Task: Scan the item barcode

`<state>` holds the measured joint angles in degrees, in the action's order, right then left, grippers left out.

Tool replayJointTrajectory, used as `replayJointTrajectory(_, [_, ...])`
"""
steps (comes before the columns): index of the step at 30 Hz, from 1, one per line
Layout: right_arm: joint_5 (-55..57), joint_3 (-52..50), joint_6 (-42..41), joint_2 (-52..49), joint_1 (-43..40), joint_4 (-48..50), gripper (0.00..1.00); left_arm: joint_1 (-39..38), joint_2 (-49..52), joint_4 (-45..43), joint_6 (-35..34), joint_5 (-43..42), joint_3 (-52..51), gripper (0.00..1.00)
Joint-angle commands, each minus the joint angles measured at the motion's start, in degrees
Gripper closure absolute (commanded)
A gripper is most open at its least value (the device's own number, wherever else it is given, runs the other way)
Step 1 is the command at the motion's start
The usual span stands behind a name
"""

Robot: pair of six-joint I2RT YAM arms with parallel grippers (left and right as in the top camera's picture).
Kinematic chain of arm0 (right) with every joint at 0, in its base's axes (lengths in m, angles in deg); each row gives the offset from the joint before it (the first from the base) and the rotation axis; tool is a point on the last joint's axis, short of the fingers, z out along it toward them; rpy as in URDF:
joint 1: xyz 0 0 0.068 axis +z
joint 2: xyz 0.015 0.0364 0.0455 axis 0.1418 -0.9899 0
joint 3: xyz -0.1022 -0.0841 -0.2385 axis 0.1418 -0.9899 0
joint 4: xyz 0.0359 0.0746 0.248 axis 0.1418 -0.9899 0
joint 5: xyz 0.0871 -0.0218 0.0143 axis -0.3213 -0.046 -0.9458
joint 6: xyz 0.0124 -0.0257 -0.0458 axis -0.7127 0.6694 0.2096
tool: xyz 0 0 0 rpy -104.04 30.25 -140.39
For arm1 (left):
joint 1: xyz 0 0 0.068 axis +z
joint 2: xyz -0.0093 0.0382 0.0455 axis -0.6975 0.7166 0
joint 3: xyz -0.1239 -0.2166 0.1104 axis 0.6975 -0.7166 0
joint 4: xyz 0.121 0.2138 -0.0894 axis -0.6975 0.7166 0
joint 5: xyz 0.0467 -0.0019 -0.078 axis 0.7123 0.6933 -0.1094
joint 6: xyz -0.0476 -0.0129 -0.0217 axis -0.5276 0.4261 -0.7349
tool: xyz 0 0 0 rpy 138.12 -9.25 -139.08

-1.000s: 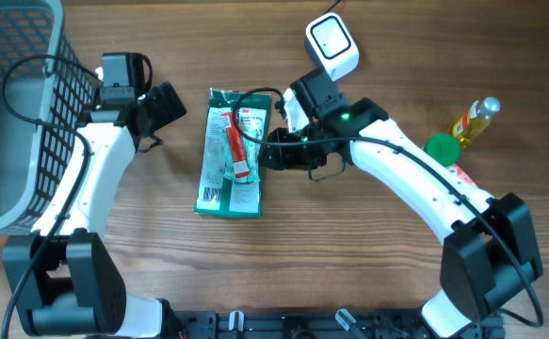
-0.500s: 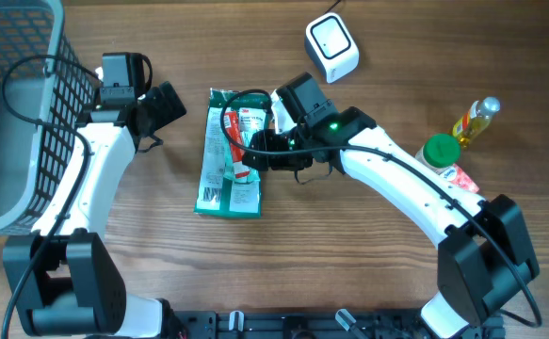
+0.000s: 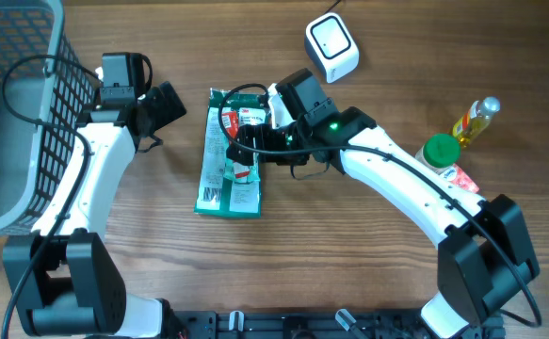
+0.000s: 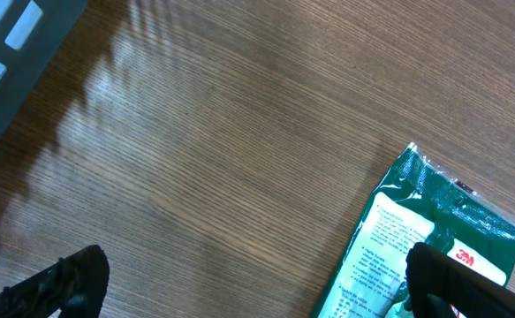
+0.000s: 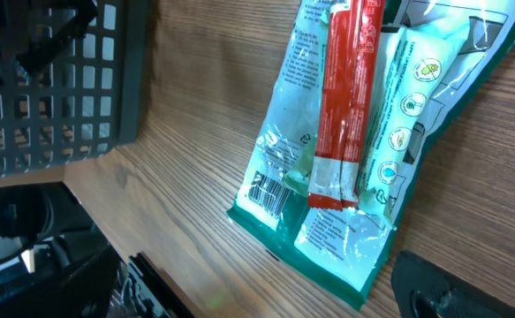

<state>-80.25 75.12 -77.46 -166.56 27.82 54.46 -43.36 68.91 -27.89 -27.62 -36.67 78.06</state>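
Right pincer (image 3: 239, 151): released, its jaws spread wide; it hangs well above the 12 o'clock half of the green packet (image 3: 219, 185). From the wrist view I believe nothing is between its fingers, but the overhead view is crowded there by a black cable.
Left pincer (image 3: 164, 111): also released, jaws far apart with only bare wood between them; it sits at 10 o'clock from the packet, apart from it.
Green packet: lies flat on the wooden table (image 3: 349, 254), a little to 9 o'clock of the middle, its long side running from 12 to 6.
Red strip (image 5: 345, 97): runs along the length of the packet's face.
Barcode (image 5: 268, 190): faces up, at the packet's 7 o'clock corner.
Scanner (image 3: 331, 45): a white box at 1 o'clock from the packet, well apart from it.
Basket (image 3: 1, 122): dark mesh, at the table's 9 o'clock edge.
Bottle (image 3: 475, 120): yellow, at 3 o'clock, just beside a green lid (image 3: 441, 149).
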Motion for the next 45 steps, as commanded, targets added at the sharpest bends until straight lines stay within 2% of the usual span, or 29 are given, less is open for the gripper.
replayJointTrajectory(1, [-0.5, -0.5, 0.2, 0.0, 0.1, 0.5, 0.00, 0.2, -0.7, 0.0, 0.3, -0.3, 0.7, 0.00])
replayJointTrajectory(2, [-0.4, -0.5, 0.2, 0.0, 0.1, 0.6, 0.02, 0.2, -0.7, 0.0, 0.3, -0.3, 0.7, 0.00])
replayJointTrajectory(5, [1.5, -0.6, 0.0, 0.0, 0.1, 0.5, 0.29, 0.2, -0.7, 0.0, 0.3, -0.3, 0.7, 0.00])
replayJointTrajectory(8, [1.6, -0.6, 0.0, 0.0, 0.3, 0.6, 0.37, 0.2, -0.7, 0.0, 0.3, -0.3, 0.7, 0.00])
replayJointTrajectory(10, [4.5, -0.6, -1.5, -0.1, 1.0, 0.9, 0.48, 0.2, -0.7, 0.0, 0.3, -0.3, 0.7, 0.00])
replayJointTrajectory(16, [7.0, -0.6, -3.0, -3.9, 4.5, 6.5, 0.51, 0.2, -0.7, 0.0, 0.3, -0.3, 0.7, 0.00])
replayJointTrajectory(19, [10.1, -0.6, -3.1, -6.9, 5.4, 7.4, 0.62, 0.2, -0.7, 0.0, 0.3, -0.3, 0.7, 0.00])
replayJointTrajectory(28, [14.1, -0.6, -5.4, -9.0, 5.3, 5.9, 0.53, 0.2, -0.7, 0.0, 0.3, -0.3, 0.7, 0.00])
replayJointTrajectory(45, [15.3, -0.6, -6.0, -14.0, 6.3, 7.4, 0.54, 0.2, -0.7, 0.0, 0.3, -0.3, 0.7, 0.00])
